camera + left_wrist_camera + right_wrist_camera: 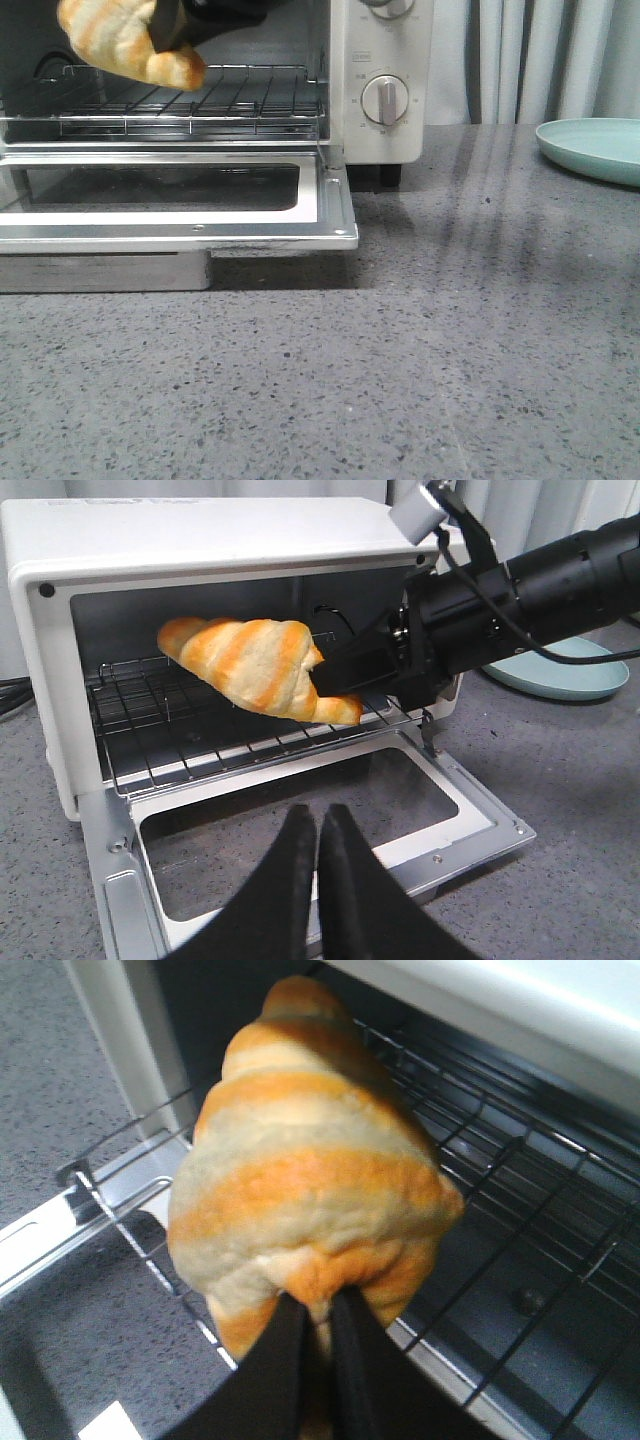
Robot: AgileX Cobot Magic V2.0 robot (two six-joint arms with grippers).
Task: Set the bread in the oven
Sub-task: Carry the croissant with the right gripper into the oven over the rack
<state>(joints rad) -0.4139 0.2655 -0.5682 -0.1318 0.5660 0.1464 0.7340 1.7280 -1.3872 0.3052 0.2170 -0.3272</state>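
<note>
The right gripper (335, 680), fingers clamped on the bread (255, 668), holds it inside the open oven (200, 570), above the wire rack (170, 730). The left gripper (318, 865) hovers near the lowered door (180, 215), fingers together. Best lower gently until the bread rests flat, then release. A teal plate (595, 148) sits at three o'clock on the speckled grey counter (400, 370), curtains (540, 60) behind.

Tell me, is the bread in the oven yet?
Almost! The oven door is already open. The right gripper is pinching the bread and holding it above the wire rack, just inside the opening. The left gripper waits shut and empty. Left to do: set the bread down on the rack and let go.
</note>
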